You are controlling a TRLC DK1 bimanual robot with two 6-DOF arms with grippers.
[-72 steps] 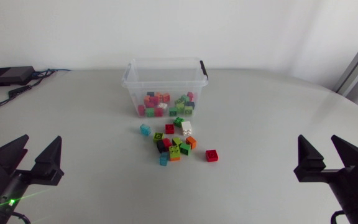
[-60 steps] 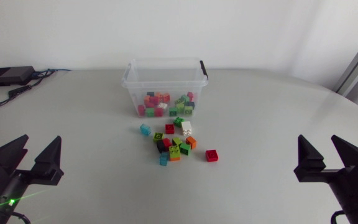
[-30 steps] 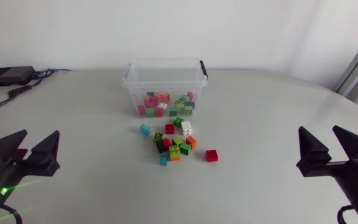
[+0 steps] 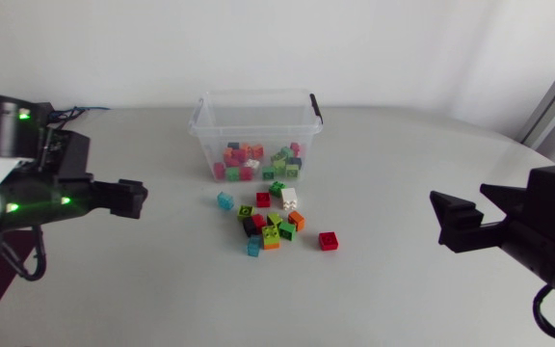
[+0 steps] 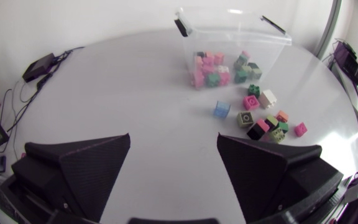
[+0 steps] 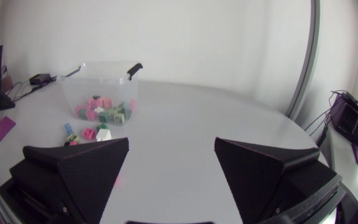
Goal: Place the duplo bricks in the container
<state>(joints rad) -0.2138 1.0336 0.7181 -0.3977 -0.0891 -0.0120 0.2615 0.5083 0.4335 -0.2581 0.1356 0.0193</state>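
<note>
A clear plastic container (image 4: 256, 130) with a black handle clip stands at the back middle, with several coloured duplo bricks inside. In front of it lies a loose pile of bricks (image 4: 273, 222). A light blue brick (image 4: 225, 200) sits at the pile's left and a single red brick (image 4: 329, 240) at its right. My left gripper (image 4: 135, 200) hovers left of the pile, open and empty. My right gripper (image 4: 457, 195) stands open and empty well to the right. In the left wrist view the container (image 5: 232, 37) and the pile (image 5: 263, 121) lie ahead of the left gripper (image 5: 173, 140). The right gripper (image 6: 171, 143) faces the container (image 6: 101, 81) from afar.
A black box (image 4: 13, 118) with cables lies at the table's back left corner. Bare grey tabletop lies between each gripper and the pile.
My left arm has swung right, toward the bricks. My right arm has shifted a little left and turned. Both grippers stay open; no brick has moved.
</note>
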